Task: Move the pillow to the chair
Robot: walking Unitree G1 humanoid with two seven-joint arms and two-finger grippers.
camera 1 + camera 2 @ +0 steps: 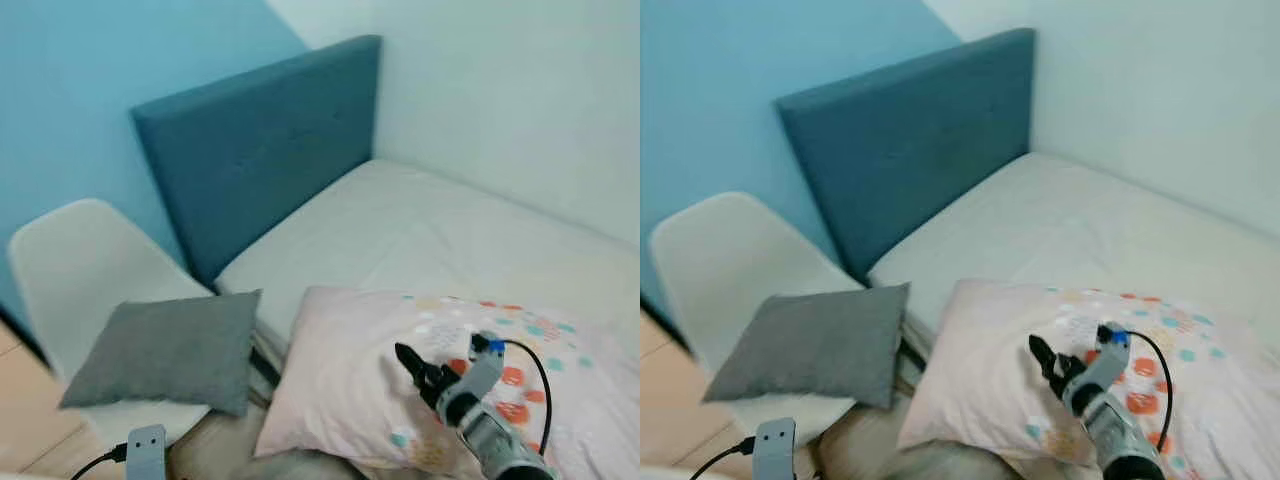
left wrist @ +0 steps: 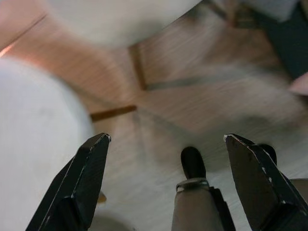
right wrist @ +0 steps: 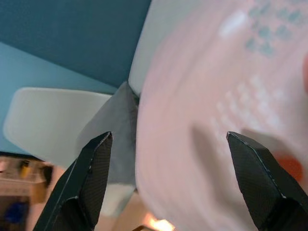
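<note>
A grey pillow [image 1: 165, 350] lies on the seat of a white chair [image 1: 80, 265] at the left, beside the bed. A pale pink pillow [image 1: 340, 380] with coloured dots rests on the near end of the mattress. My right gripper [image 1: 410, 362] hovers just above the pink pillow, pointing toward the chair. In the right wrist view this gripper [image 3: 168, 135] is open, with the pink pillow [image 3: 216, 96] and the grey pillow [image 3: 115, 130] ahead of it. My left gripper [image 2: 166, 138] hangs low at the left, open, over wooden floor.
A white mattress [image 1: 430, 230] stretches back to a dark blue headboard [image 1: 260, 140] against a light blue wall. A white wall runs along the bed's right side. Wooden floor [image 1: 25, 420] shows beside the chair. The left wrist [image 1: 146, 450] pokes in at the bottom edge.
</note>
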